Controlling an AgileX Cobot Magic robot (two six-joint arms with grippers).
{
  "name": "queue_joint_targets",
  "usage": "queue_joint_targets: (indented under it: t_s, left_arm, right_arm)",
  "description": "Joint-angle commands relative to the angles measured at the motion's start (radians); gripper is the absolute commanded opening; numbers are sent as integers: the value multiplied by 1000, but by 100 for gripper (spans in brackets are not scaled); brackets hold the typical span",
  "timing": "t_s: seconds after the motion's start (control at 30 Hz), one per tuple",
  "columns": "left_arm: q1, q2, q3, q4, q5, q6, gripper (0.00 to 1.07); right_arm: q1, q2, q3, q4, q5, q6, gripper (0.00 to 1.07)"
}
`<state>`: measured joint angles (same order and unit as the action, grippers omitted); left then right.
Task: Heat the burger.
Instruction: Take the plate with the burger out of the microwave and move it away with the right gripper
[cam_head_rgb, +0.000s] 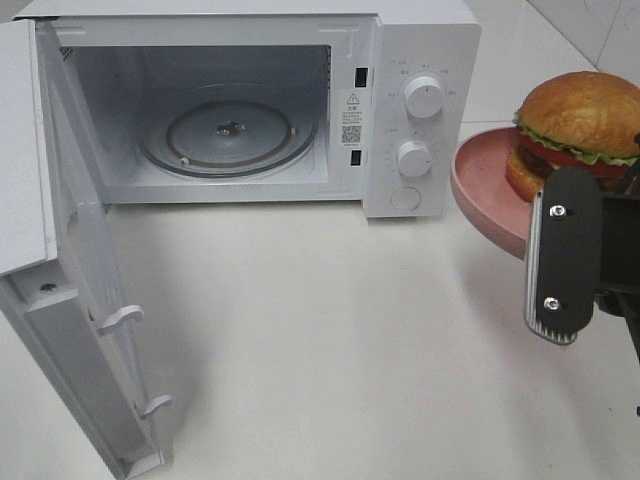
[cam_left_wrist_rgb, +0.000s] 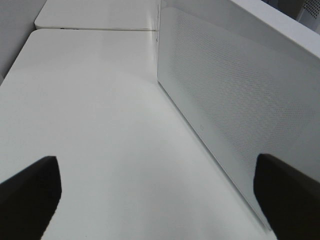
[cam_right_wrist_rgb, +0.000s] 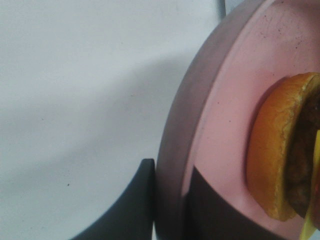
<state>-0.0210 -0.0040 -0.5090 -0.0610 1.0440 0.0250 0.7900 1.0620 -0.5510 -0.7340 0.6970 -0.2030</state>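
The burger (cam_head_rgb: 580, 115), with a glossy brown bun, lettuce and tomato, sits on a round pink plate (cam_head_rgb: 480, 190) held in the air at the right, beside the microwave's control panel. My right gripper (cam_head_rgb: 548, 250) is shut on the plate's near rim. The right wrist view shows that rim (cam_right_wrist_rgb: 172, 150) pinched between the dark fingers (cam_right_wrist_rgb: 135, 200), with the burger (cam_right_wrist_rgb: 275, 150) close by. My left gripper (cam_left_wrist_rgb: 160, 200) stands open and empty over the table, next to the outer face of the microwave door (cam_left_wrist_rgb: 235, 100). It does not show in the high view.
The white microwave (cam_head_rgb: 420, 40) stands at the back, its cavity open with a glass turntable (cam_head_rgb: 228, 135) inside. Its door (cam_head_rgb: 70, 300) is swung wide to the left, reaching toward the front edge. Two knobs (cam_head_rgb: 423, 97) face front. White tabletop (cam_head_rgb: 330, 340) lies before the cavity.
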Motion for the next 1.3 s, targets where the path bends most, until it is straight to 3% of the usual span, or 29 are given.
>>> queue_joint_targets:
  t_s: [0.03, 0.73, 1.3]
  left_arm:
    - [5, -18, 4, -4, -8, -3, 100]
    - [5, -18, 4, -4, -8, -3, 100]
    - [5, -18, 4, -4, -8, -3, 100]
  right_arm:
    - [2, -13, -4, -130, 51, 126, 0]
    - [2, 111, 12, -269, 205, 630, 0]
    - [2, 211, 12, -267, 413, 938, 0]
